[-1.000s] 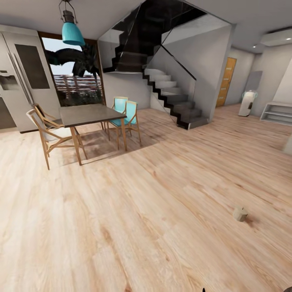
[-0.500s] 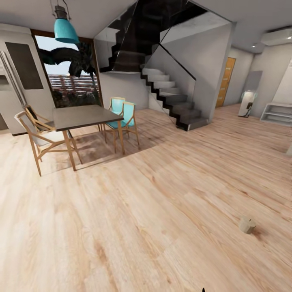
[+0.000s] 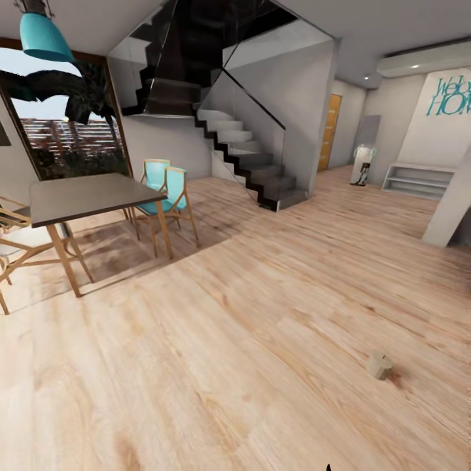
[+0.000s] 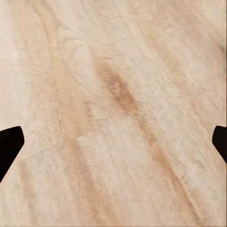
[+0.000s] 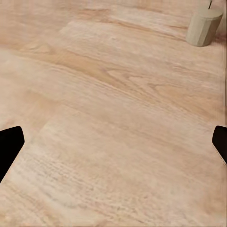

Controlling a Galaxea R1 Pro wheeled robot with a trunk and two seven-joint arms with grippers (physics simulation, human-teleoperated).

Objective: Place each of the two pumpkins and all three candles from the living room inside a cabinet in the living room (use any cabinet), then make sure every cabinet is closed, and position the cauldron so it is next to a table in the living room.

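Head view, left to right: teal pendant lamp (image 3: pixel 43 38) at upper left, hanging in front of a large window (image 3: pixel 69 131) with dark palm foliage outside. Below it a dining desk (image 3: pixel 88 195) with a dark grey top and wooden legs; a pale wooden chair (image 3: pixel 16 252) at its left end, partly cut by the frame edge, and two teal chairs (image 3: pixel 163 196) with wooden frames at its far right side. Centre: staircase (image 3: pixel 245 147) with dark treads and a glass balustrade, rising to the left. Past it an orange-brown door (image 3: pixel 332 129) down the hallway, then a white appliance-like object (image 3: pixel 362 163) standing on the floor, too small to identify. Further right a low white shelf unit (image 3: pixel 417 180) against a wall with teal lettering (image 3: pixel 450 97), partly cropped. Light wooden floor (image 3: pixel 229 340) covers the whole foreground. One candle (image 3: pixel 379 364), a short beige cylinder, stands on the floor at lower right, upright, well apart from all furniture. Left wrist view: left claw (image 4: pixel 113 142) with dark fingertips (image 4: pixel 9 146) at opposite edges of the frame, spread wide, bare floor planks between them. Right wrist view: right claw (image 5: pixel 113 144) likewise spread wide with nothing between its fingers; the candle stands ahead of it on the floor, near but not touching.
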